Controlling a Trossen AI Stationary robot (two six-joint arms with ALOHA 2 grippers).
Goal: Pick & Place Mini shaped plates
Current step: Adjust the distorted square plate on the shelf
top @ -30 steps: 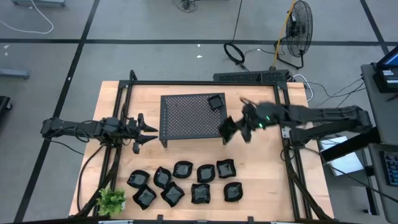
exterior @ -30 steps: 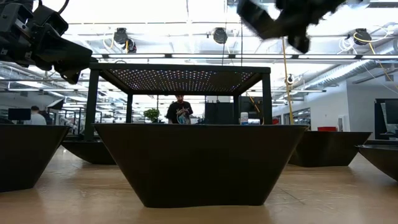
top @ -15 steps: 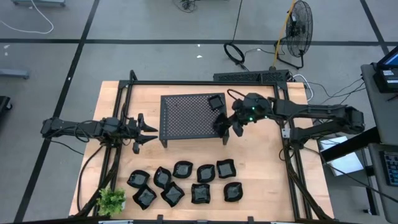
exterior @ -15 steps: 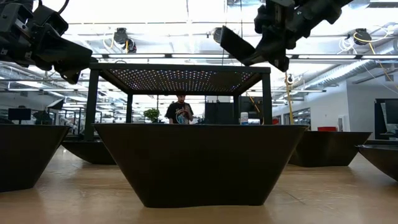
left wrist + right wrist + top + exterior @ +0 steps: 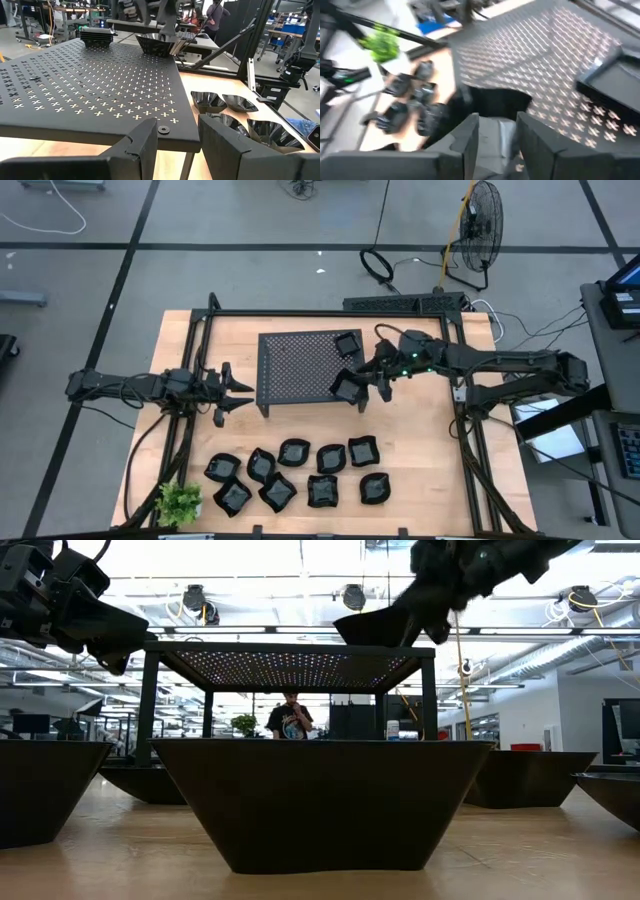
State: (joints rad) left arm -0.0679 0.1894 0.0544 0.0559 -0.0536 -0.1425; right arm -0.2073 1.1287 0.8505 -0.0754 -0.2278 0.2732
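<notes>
A black perforated rack (image 5: pixel 300 368) stands at the table's middle. One square mini plate (image 5: pixel 347 343) lies on the rack's far right corner. A second mini plate (image 5: pixel 346 387) is tilted at its near right corner, also seen in the low view (image 5: pixel 375 628) and the left wrist view (image 5: pixel 157 44). My right gripper (image 5: pixel 370 377) is at this plate's right rim, fingers apart (image 5: pixel 497 135). My left gripper (image 5: pixel 228 391) waits open, left of the rack (image 5: pixel 177 145). Several more mini plates (image 5: pixel 295 475) rest on the table near its front edge. My right gripper stands with its fingers (image 5: pixel 467 137) apart at the plate's right rim (image 5: pixel 495 107), slanting down from the table's right. Whether they touch the rim, I cannot tell. The plate is still tilted over the rack's top.
A small green plant (image 5: pixel 180 501) stands at the near left corner. A black frame (image 5: pixel 205 340) runs along the table's sides and back. One plate (image 5: pixel 320 800) fills the front of the low view. A person (image 5: pixel 290 718) stands in the room behind.
My right gripper has carried the plate from beside the rack's right edge toward the table's left, over the rack's near right corner. The plate was tilted and clear of the rack; now it is at the rack's top but still tilted.
</notes>
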